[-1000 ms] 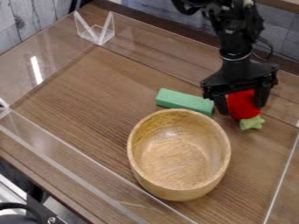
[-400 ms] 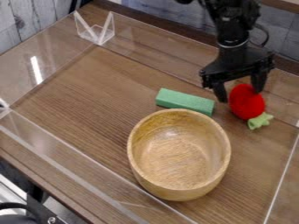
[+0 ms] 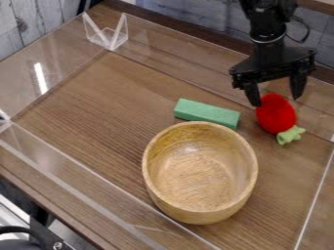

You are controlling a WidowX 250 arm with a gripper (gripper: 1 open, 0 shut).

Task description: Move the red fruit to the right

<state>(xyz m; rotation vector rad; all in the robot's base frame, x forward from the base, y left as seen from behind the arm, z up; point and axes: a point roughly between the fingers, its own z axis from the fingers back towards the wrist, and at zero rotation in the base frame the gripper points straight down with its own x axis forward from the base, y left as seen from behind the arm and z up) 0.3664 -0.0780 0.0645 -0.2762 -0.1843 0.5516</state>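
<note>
Looking across the wooden tabletop [image 3: 104,107], you have clear plastic walls fencing it in: one runs along the left and near edge, another stands at the right edge just past the fruit. The widest bare wood lies to the left and at the back, between the far left corner and the green block [image 3: 206,113]. To the right there is only a narrow strip before the clear wall.

The gripper [image 3: 271,88] hangs above the fruit with its jaws spread wide and nothing between them; you can see both dark fingers apart, their tips level with the top of the fruit or just above it.

The red fruit [image 3: 274,114] lies on the tabletop near the right edge, just right of the green block and behind the right rim of the wooden bowl [image 3: 200,171]. It is small, rounded and bright red, far smaller than the bowl. Its light green leafy cap [image 3: 290,136] points toward the near right, resting on the wood. The fruit looks tipped on its side.
</note>
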